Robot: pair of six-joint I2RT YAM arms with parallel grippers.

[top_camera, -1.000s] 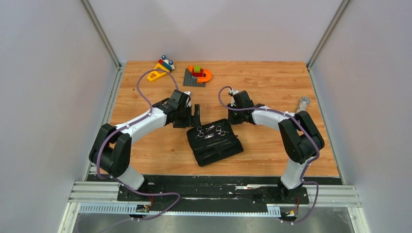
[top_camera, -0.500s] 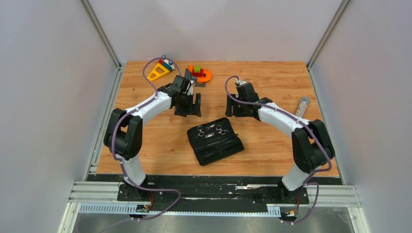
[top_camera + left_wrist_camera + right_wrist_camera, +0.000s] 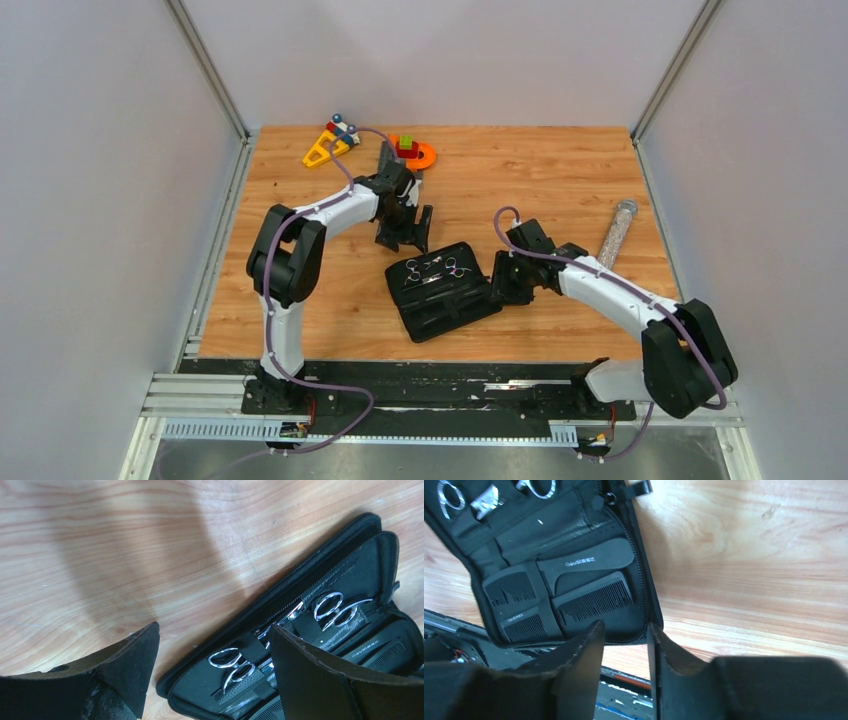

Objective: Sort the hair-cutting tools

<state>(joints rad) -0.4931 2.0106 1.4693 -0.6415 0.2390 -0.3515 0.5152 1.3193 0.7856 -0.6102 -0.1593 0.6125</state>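
An open black zip case [image 3: 445, 305] lies at the table's middle. Two silver scissors [image 3: 412, 272] [image 3: 456, 268] sit strapped in its far half; they also show in the left wrist view [image 3: 235, 662] [image 3: 336, 609]. Black combs lie in its near half; the long one with a handle [image 3: 586, 562] lies above a toothed comb [image 3: 594, 600]. My left gripper [image 3: 412, 232] [image 3: 214, 626] is open and empty over the case's far left corner. My right gripper [image 3: 497, 284] [image 3: 625, 626] is open a narrow gap, empty, at the case's right edge [image 3: 646, 615].
Colourful toy blocks [image 3: 328, 146] [image 3: 410, 151] stand at the table's far edge behind the left arm. A clear glittery tube [image 3: 616, 229] lies at the right, beyond the right arm. The black rail [image 3: 624, 680] at the table's near edge shows past the right fingers.
My left gripper has moved slightly right and lower, staying by the case's far corner. My right gripper has swung from behind the case down to its right edge. The case and tools have not moved.
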